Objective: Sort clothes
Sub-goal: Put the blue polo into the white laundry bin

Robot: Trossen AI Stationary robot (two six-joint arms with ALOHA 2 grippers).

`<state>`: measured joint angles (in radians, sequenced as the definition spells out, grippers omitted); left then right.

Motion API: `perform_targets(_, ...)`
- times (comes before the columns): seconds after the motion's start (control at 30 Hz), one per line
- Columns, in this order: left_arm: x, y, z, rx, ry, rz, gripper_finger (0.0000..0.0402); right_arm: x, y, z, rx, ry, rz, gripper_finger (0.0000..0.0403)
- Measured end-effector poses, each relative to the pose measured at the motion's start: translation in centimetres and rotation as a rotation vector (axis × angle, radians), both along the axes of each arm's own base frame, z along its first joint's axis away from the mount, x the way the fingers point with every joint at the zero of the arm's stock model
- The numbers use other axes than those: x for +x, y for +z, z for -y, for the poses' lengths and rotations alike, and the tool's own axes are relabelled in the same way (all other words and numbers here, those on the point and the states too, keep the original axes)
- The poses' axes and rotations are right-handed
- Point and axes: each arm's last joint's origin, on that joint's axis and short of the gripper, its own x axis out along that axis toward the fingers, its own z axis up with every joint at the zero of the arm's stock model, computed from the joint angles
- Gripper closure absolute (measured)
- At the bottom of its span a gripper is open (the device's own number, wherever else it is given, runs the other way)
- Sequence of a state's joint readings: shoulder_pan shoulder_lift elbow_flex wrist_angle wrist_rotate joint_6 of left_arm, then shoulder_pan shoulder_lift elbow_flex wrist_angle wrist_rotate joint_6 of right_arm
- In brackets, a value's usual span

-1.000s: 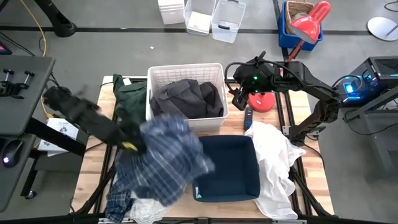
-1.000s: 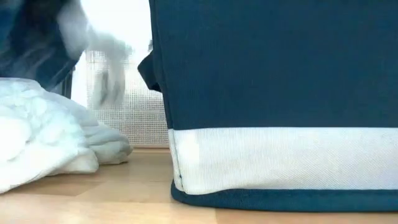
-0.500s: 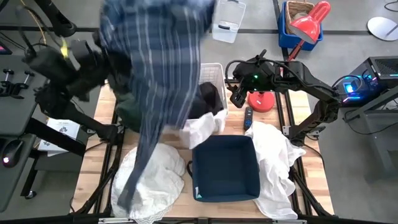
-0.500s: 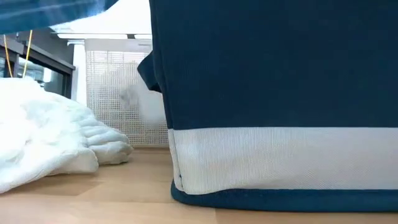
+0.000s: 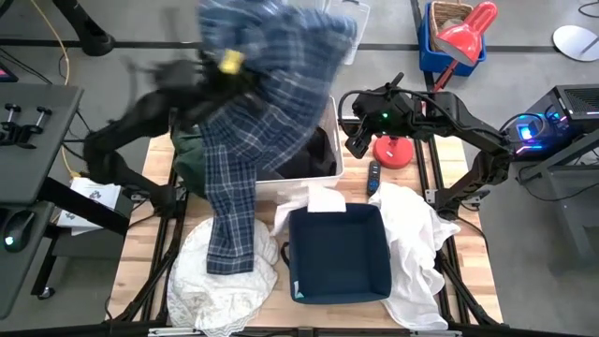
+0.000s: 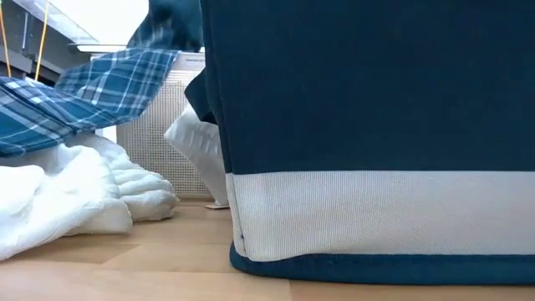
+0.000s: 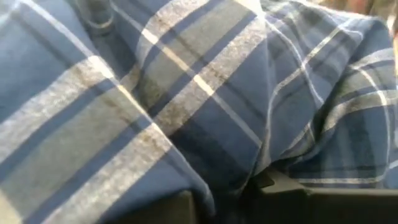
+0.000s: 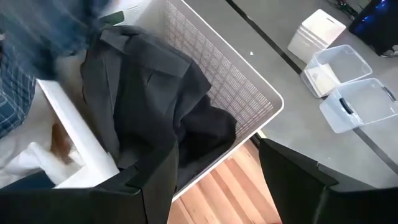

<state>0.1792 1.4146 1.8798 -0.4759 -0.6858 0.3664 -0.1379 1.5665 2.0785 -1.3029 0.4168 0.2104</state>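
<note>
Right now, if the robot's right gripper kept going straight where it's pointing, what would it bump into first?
The open right gripper points at the white plastic bin. It would probably meet the bin's rim or the dark grey garment heaped inside first; depth is hard to judge, so which comes first is uncertain.

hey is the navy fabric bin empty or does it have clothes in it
Empty. In the high view the navy fabric bin shows a bare dark floor; white garments only lie beside it or over its rim.
</note>
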Motion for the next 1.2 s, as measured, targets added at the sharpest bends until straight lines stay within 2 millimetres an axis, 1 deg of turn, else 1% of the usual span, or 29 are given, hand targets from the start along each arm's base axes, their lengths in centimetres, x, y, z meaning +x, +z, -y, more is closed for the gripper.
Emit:
perform_targets(0.07,2.0,-2.6,-1.5,-0.06,0.043,-0.145,0.0373,0.0,0.0,0.0,0.0,0.0,0.0,0.0182)
perform_targets(0.17,4.3,-6.4,-3.3,-0.173,0.103,-0.327,0.0371,0.0,0.0,0.0,0.0,-0.002,0.0,0.0182)
perform_targets(0.23,5.4,-8.9,-4.2,-0.236,0.139,-0.448,0.0351,0.0,0.0,0.0,-0.001,-0.003,0.0,0.0182)
perform_targets(0.3,6.3,-11.3,-4.9,-0.286,0.169,-0.594,0.0319,0.0,0.0,0.0,-0.001,-0.004,0.0,0.0182)
perform_targets(0.37,7.2,-13.7,-5.2,-0.352,0.194,-0.7,0.0286,0.0,0.0,0.0,-0.001,-0.004,0.0,0.0182)
perform_targets(0.43,8.0,-15.7,-5.1,-0.436,0.183,-0.773,0.0257,0.0,0.0,0.0,-0.002,-0.004,-0.001,0.0182)
perform_targets(0.5,8.7,-17.0,-4.8,-0.522,0.137,-0.804,0.0231,0.0,0.0,0.0,-0.005,-0.004,-0.002,0.0182)
perform_targets(0.57,9.4,-17.8,-4.4,-0.598,0.063,-0.801,0.0209,0.0,0.0,0.0,-0.016,-0.014,-0.003,0.0182)
perform_targets(0.63,9.8,-17.9,-3.9,-0.632,0.003,-0.787,0.0192,-0.1,0.0,0.1,-0.028,-0.027,-0.005,0.0182)
perform_targets(0.67,9.8,-17.5,-3.7,-0.633,-0.012,-0.774,0.0184,-0.1,0.0,0.1,-0.033,-0.032,-0.006,0.0182)
perform_targets(0.73,9.5,-15.8,-3.3,-0.623,-0.028,-0.714,0.0174,-0.1,0.0,0.1,-0.036,-0.034,-0.007,0.0182)
perform_targets(0.8,8.5,-13.4,-2.9,-0.622,-0.04,-0.619,0.0168,-0.1,0.0,0.1,-0.039,-0.031,-0.01,0.0182)
perform_targets(0.9,6.3,-10.0,-1.7,-0.629,-0.059,-0.473,0.0166,-0.1,0.0,0.1,-0.04,-0.03,-0.01,0.0182)
perform_targets(0.93,5.5,-9.2,-1.2,-0.649,-0.069,-0.435,0.0166,-0.1,0.0,0.1,-0.041,-0.03,-0.01,0.0182)
perform_targets(1.0,3.7,-8.2,0.1,-0.724,-0.087,-0.388,0.0165,-0.1,0.0,0.1,-0.042,-0.031,-0.011,0.0182)
perform_targets(1.1,0.9,-7.7,2.7,-0.88,-0.079,-0.382,0.0165,-0.1,0.0,0.1,-0.042,-0.031,-0.011,0.0182)
perform_targets(1.2,-1.6,-8.3,6.3,-0.992,-0.051,-0.424,0.0165,-0.1,0.0,0.1,-0.042,-0.032,-0.012,0.0182)
